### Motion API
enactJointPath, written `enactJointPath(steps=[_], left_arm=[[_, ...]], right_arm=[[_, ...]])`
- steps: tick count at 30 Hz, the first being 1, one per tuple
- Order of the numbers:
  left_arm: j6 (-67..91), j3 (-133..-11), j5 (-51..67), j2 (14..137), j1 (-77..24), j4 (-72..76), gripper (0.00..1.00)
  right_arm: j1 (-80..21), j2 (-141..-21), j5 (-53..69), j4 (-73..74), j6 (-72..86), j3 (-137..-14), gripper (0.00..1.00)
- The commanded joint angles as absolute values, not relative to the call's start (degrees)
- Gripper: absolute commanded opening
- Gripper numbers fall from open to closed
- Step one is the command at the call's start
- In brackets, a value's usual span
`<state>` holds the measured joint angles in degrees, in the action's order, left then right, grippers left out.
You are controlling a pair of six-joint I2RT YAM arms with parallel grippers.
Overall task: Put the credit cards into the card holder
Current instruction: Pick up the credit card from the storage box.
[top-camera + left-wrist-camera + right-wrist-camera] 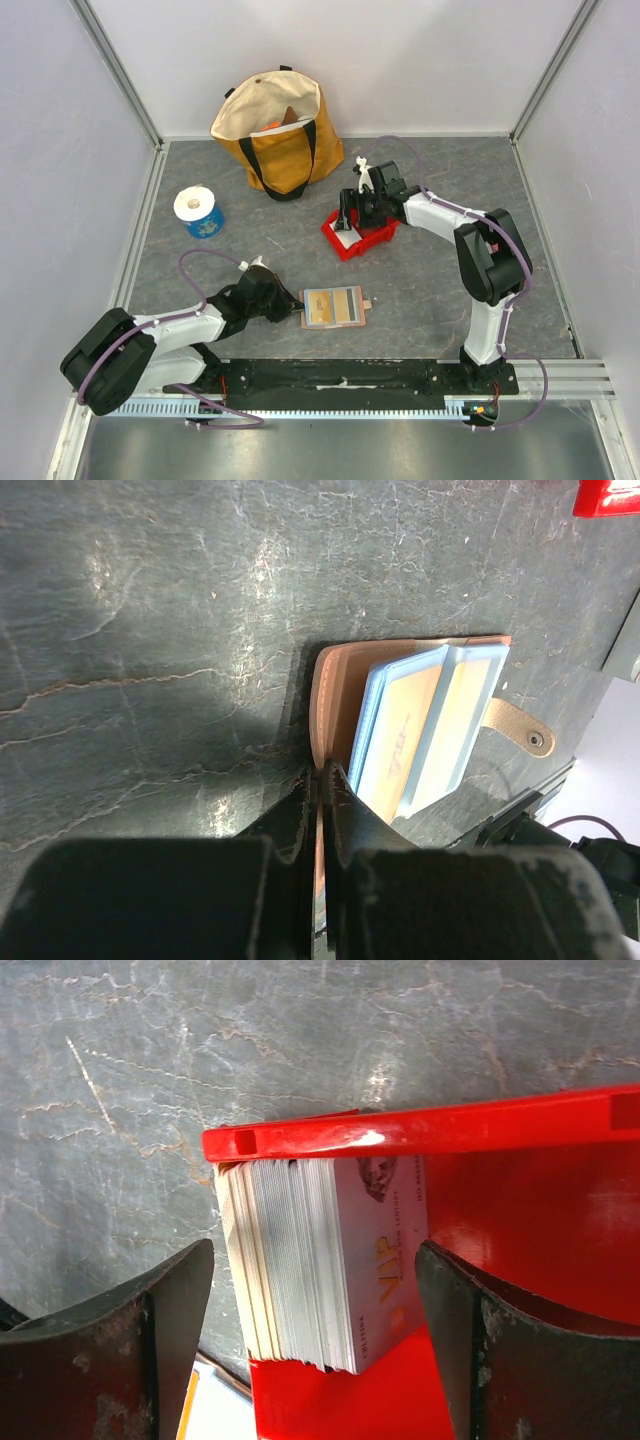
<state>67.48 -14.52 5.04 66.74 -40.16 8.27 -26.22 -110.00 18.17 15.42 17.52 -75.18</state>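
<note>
Squareness matters: our wide-open right gripper (315, 1300) should close centred on the stacked pale plastic credit cards (340, 1250) in the red bin (420, 1125), left gripper (320, 780) pinching the tan leather card holder (335, 680).

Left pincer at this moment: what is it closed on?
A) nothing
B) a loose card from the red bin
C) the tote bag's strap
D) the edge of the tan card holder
D: in the left wrist view the left pincer is shut on the leather edge of the card holder, which lies open on the table.
</note>
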Motion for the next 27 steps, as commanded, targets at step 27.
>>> enactJointPath(steps=[27], left_arm=[[65.48,-15.82,4.74,68.47,-39.55,8.96,0.02]], right_arm=[[-25.05,-107.58,25.23,13.89,16.61,-76.99,0.63]])
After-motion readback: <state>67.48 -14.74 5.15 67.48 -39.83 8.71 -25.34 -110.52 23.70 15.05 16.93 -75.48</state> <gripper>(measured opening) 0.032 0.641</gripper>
